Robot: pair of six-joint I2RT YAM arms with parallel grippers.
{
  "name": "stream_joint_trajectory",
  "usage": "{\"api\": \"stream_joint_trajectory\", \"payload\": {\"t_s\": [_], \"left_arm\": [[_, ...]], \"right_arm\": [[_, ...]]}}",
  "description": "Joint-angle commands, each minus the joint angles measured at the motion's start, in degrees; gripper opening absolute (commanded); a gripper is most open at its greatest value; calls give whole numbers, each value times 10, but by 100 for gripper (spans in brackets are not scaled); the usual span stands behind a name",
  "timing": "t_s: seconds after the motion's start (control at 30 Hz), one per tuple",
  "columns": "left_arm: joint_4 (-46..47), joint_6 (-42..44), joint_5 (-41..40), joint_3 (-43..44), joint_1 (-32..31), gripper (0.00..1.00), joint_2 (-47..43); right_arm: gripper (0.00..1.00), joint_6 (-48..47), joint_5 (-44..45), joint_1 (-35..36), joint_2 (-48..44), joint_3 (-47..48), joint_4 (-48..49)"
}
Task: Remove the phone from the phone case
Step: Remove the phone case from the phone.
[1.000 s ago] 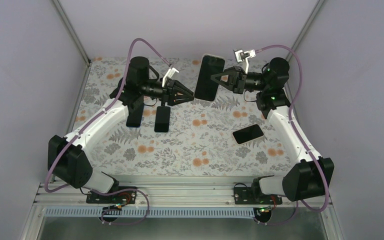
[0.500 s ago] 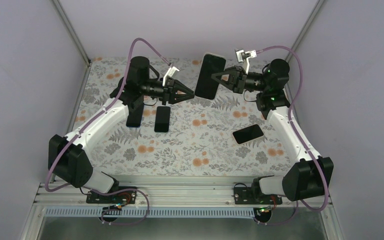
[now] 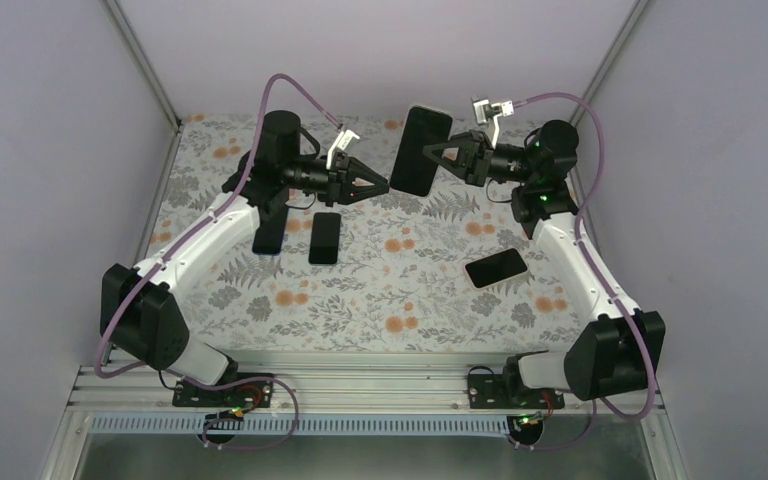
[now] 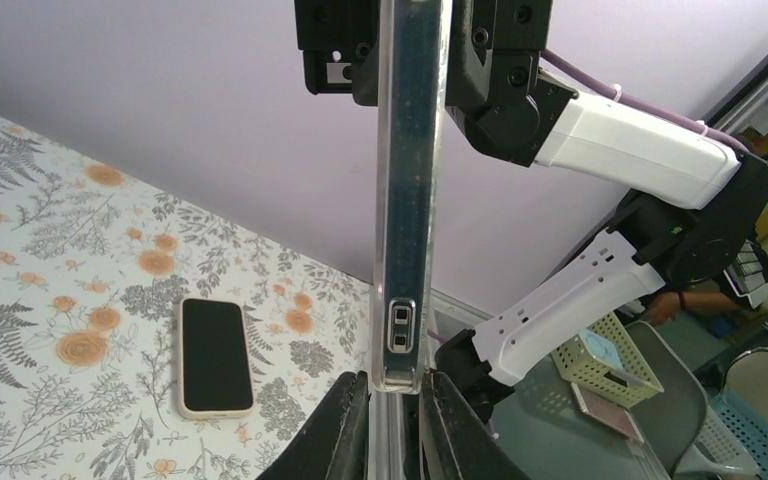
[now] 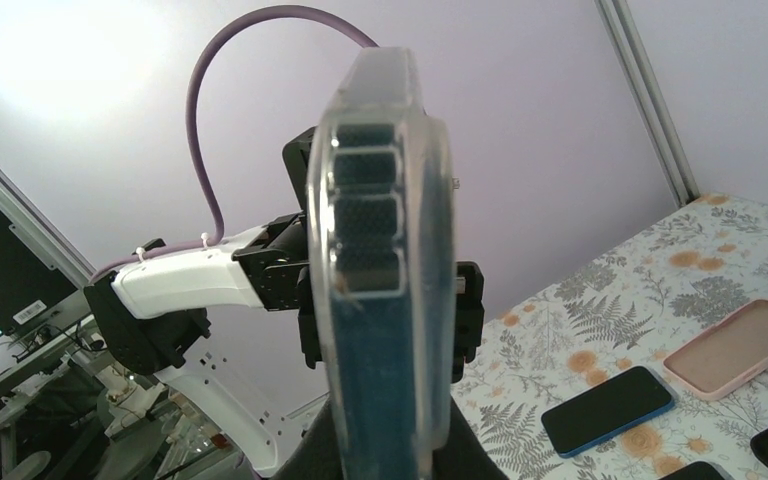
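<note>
clear phone case — table in grey ferns, orange flowers.

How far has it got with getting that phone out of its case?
Done: the right hand holds the cased phone up off the table. In hand: the left hand has its fingers either side of the phone's lower end; I can't tell if they pinch it. Left: the phone sits fully inside the clear case, so nothing is pulled apart yet.

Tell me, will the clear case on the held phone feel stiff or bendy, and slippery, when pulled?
Probably bendy: the clear case looks thin, like soft plastic. Its glossy edge may slip in the left gripper.
</note>
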Motion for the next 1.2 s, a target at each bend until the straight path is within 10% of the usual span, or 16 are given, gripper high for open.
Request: {"api": "stream_joint_trajectory", "payload": {"t_s": [0.0, 1.17], "left_arm": [[-24, -2, -97, 3, 13, 13, 28], [-16, -17, -157, -51, 32, 12, 61]], "right_arm": [[4, 57, -63, 20, -17, 5, 75], [4, 179, -78, 25, -14, -17, 232]]}}
